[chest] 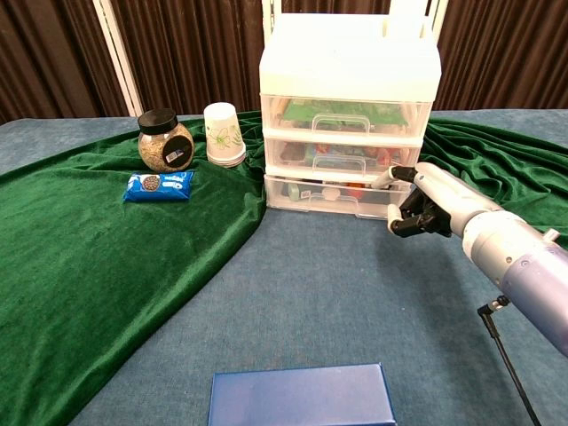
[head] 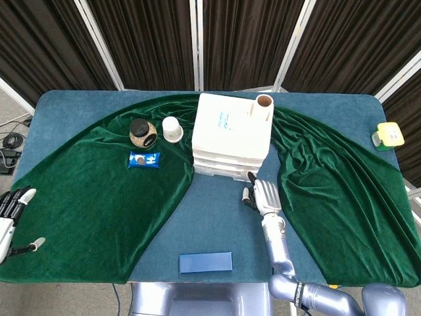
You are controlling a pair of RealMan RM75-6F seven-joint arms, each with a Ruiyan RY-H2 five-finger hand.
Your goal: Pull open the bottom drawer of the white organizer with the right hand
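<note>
The white organizer (head: pixel 231 135) (chest: pixel 348 115) with three clear drawers stands mid-table. Its bottom drawer (chest: pixel 324 197) (head: pixel 223 172) sits about flush with the two above it and holds small coloured items. My right hand (chest: pixel 428 206) (head: pixel 263 195) hovers just in front of that drawer's right end, fingers curled in with nothing in them and the index finger reaching toward the drawer's front edge. Whether the index finger touches the drawer I cannot tell. My left hand (head: pixel 12 209) lies at the table's left edge with fingers apart, shown only in the head view.
Left of the organizer are a black-lidded jar (chest: pixel 165 142), stacked paper cups (chest: pixel 223 133) and a blue cookie packet (chest: pixel 158 185) on the green cloth (chest: pixel 106 266). A blue box (chest: pixel 302 395) lies at the front edge, a cardboard tube (head: pixel 264 105) tops the organizer, and a yellow-green object (head: pixel 388 135) sits far right.
</note>
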